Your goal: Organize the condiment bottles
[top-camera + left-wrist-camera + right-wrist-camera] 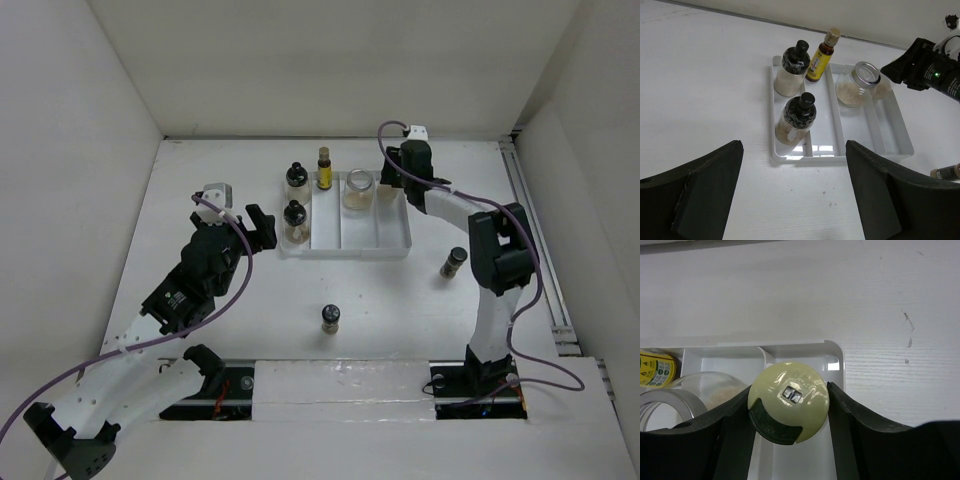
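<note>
Seen from above: a white counter (200,170), with a white divided tray (395,250) set toward its far middle. Pinched between the fingers of the right claw (789,395), a cream-lidded jar (785,380), poised at the far right corner of the tray, in its rightmost compartment; impossible to tell whether resting on the tray floor or held just above it.

Just left of that, in the neighbouring compartment, a wide clear glass jar (858,85) with beige contents and a silver-rimmed top. Further left, at the tray's far end, a slim yellow-amber bottle (820,59), upright. In the leftmost compartment, two black-capped round jars, one behind the other: the far black-capped jar (792,70) close beside the yellow-amber bottle, the near black-capped jar (796,122) toward the tray's front edge.

Off to the tray's left, the left claw (262,226), fingers spread wide and gripping nothing, hovering over the counter and facing the tray.

Outside the tray, two more: a small dark bottle (331,318) standing alone on the counter in front of the tray, and a dark-capped bottle (454,262) on the counter to the tray's right, apart from its wall.
</note>
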You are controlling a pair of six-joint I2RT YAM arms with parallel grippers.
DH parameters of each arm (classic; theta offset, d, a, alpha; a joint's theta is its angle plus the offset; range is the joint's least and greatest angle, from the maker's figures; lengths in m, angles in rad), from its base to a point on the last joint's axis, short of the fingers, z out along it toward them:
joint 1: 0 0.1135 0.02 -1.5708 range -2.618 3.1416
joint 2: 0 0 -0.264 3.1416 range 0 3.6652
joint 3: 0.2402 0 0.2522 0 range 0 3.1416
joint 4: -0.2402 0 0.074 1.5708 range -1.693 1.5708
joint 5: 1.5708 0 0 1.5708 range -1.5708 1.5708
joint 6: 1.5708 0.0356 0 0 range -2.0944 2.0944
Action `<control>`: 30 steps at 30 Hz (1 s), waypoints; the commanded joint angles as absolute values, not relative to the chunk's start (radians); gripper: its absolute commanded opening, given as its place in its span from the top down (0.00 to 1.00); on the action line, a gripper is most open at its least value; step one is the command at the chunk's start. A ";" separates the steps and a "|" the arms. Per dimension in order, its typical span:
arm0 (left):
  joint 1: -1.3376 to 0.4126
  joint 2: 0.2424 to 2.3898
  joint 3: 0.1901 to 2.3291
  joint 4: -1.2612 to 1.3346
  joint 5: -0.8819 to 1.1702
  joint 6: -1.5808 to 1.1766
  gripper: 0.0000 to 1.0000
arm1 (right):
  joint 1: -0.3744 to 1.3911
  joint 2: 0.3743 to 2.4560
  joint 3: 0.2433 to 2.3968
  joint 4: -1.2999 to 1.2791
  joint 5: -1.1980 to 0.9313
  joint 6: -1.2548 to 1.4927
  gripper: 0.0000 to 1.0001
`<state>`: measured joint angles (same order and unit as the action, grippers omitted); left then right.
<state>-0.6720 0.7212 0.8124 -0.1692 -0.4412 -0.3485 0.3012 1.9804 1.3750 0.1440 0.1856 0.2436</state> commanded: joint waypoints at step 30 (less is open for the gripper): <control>-0.670 0.701 0.844 -0.146 -0.443 -0.337 0.21 | 0.808 1.093 0.833 0.019 -0.014 0.206 0.58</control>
<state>-0.6720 0.7151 0.8124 -0.1692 -0.4412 -0.3485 0.7216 1.1675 0.8856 0.1291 0.0463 0.2516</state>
